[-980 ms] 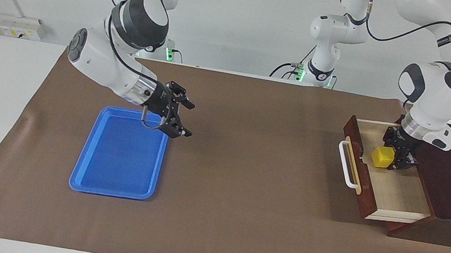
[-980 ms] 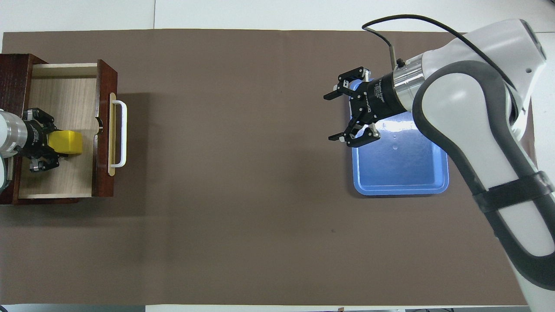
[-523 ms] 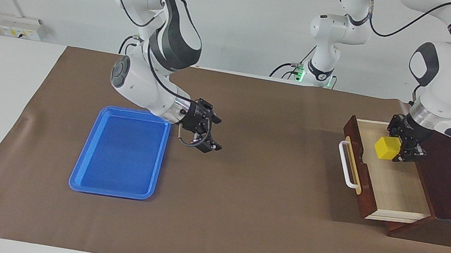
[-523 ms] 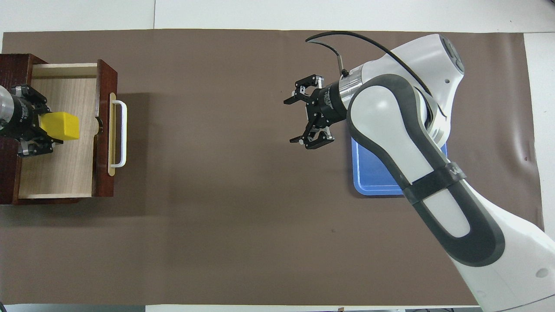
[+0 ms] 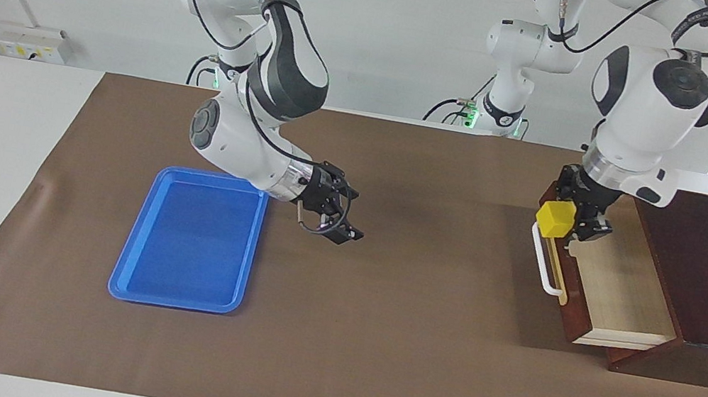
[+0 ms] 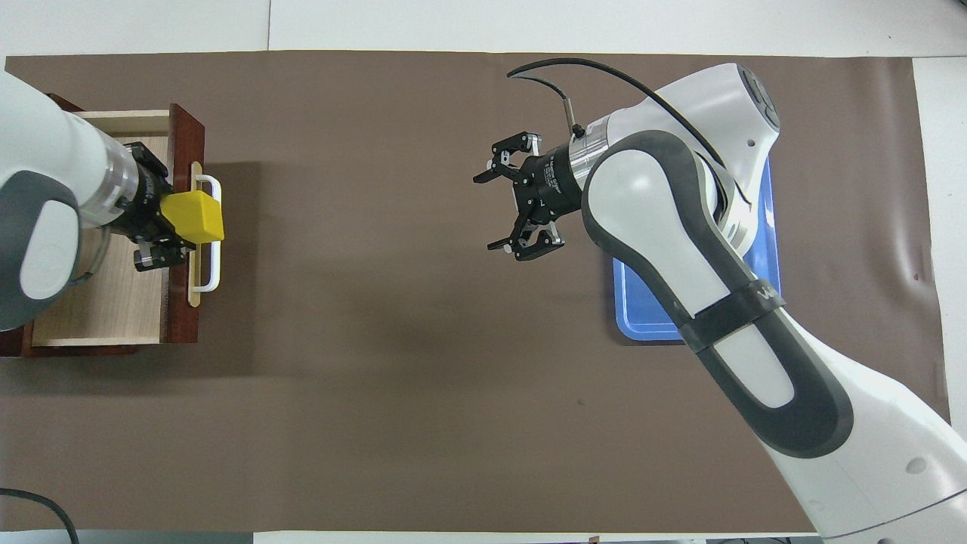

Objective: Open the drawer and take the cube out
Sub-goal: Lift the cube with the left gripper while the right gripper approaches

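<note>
The left gripper (image 5: 570, 219) is up in the air over the front panel and white bar handle of the drawer (image 5: 612, 288), its jaws clenched on the cube (image 5: 554, 217). The yellow cube hangs clear of the light wood interior, above the handle. The drawer stands pulled open at the left arm's end of the surface (image 5: 414, 352), which is covered by a brown mat. The right gripper (image 5: 339, 212) hovers over bare mat just beside the blue tray (image 5: 188, 243), with its jaws spread wide and nothing between them. The tray lies flat at the right arm's end, about as far from the robots as the drawer.
</note>
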You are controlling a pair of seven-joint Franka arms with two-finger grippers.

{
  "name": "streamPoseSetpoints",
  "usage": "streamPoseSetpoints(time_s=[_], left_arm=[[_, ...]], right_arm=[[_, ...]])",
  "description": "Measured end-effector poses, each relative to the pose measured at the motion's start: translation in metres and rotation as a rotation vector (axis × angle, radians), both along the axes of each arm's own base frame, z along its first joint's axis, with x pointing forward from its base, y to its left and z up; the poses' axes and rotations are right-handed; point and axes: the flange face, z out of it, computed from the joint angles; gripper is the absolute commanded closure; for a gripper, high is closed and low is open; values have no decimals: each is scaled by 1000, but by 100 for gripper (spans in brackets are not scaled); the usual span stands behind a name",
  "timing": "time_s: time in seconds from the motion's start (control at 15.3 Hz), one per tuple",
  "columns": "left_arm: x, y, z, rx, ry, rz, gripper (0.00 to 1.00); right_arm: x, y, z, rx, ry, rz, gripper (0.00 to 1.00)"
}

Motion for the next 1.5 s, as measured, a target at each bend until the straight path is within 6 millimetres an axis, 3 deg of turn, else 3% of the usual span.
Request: streamPoseSetpoints(time_s=[0.33,0.85,1.11,1.5], left_arm=[[-11,-53,1,-31,-68,60,100],[2,-86,-30,-49,-73,93,100],[15,-89,-35,-66,-68,115,100],[12,-101,-36,-67,-67,96,100]], right_arm=[[1,1,-4,-3,1,-3,0],[3,-1,-17,-18,24,-53,0],[2,1,-18,-19,24,-53,0],[-5,16,-17,-18,19,-32,1]])
